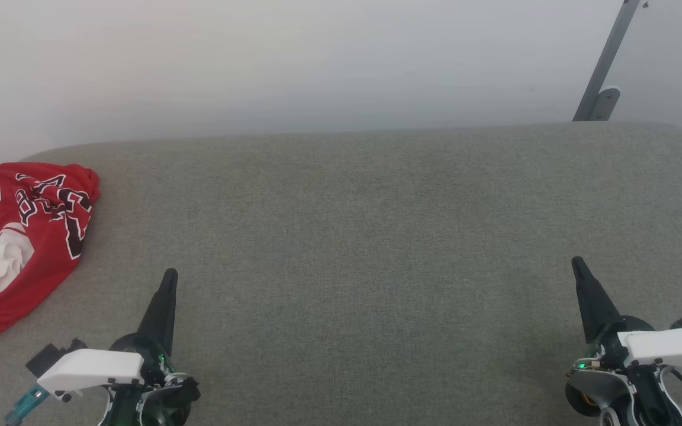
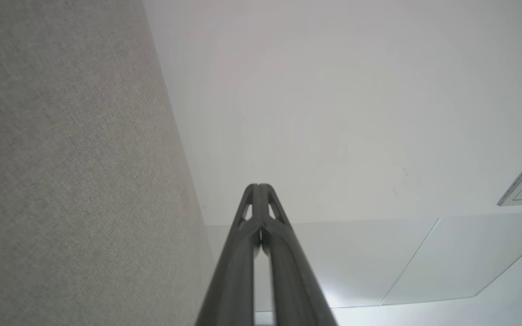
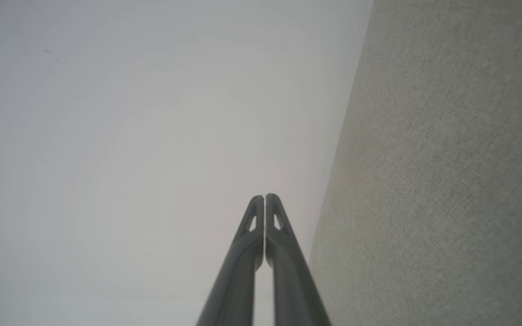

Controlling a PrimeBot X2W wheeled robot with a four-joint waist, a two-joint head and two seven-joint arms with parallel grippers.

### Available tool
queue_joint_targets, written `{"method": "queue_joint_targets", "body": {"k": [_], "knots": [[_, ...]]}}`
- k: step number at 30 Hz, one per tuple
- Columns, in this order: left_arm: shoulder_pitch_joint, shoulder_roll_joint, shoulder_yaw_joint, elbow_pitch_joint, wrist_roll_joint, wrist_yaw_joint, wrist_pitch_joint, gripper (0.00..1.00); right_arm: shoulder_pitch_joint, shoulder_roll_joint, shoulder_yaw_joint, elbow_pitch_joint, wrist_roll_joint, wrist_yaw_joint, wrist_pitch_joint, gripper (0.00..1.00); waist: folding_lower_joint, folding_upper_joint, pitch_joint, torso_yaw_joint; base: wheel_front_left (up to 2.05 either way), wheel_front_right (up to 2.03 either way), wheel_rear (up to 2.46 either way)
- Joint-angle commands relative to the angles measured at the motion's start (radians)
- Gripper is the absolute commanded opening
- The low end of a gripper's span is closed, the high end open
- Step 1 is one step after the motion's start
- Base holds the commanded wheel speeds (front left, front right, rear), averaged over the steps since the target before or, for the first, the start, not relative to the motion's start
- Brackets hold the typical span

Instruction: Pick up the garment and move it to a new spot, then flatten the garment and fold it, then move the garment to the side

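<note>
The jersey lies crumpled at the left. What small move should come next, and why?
Probably swing the left gripper leftward toward the red jersey: it lies crumpled and untouched on the gray surface, nearer that arm than the right gripper.

Even, soft light; faint shadows; bright glare patch low in left wrist view; pics sharp
</note>
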Motion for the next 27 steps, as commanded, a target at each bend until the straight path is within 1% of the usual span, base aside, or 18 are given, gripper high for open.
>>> {"method": "queue_joint_targets", "body": {"k": [1,10,11,16,23,27], "knots": [[-0.012,-0.002,0.0,-0.003,-0.004,-0.003,0.002,0.0,0.005,0.003,-0.001,-0.002,0.004,0.0,0.002,0.0,0.0,0.0,0.0,0.0,0.0,0.0,0.0],[-0.012,-0.002,0.0,-0.003,-0.004,-0.003,0.002,0.0,0.005,0.003,0.0,-0.002,0.004,0.0,0.002,0.0,0.0,0.0,0.0,0.0,0.0,0.0,0.0],[0.0,0.0,0.0,0.0,0.0,0.0,0.0,1.0,0.0,0.0,0.0,0.0,0.0,0.0,0.0,1.0,0.0,0.0,0.0,0.0,0.0,0.0,0.0],[0.028,-0.004,-0.004,0.031,-0.001,0.001,-0.003,1.0,0.027,0.003,0.004,0.031,-0.001,0.0,-0.004,1.0,0.0,0.0,0.0,0.0,0.0,0.0,0.0],[0.031,-0.003,-0.023,-0.005,-0.002,0.007,-0.033,1.0,0.024,0.001,0.022,0.016,-0.015,0.0,-0.037,1.0,0.0,0.0,-0.001,-0.002,0.0,0.0,0.0],[0.031,0.001,-0.034,-0.024,0.017,0.024,-0.06,1.0,0.017,-0.005,0.035,0.014,-0.061,0.0,-0.064,1.0,0.0,0.0,-0.002,-0.005,0.0,0.0,0.0]]}}
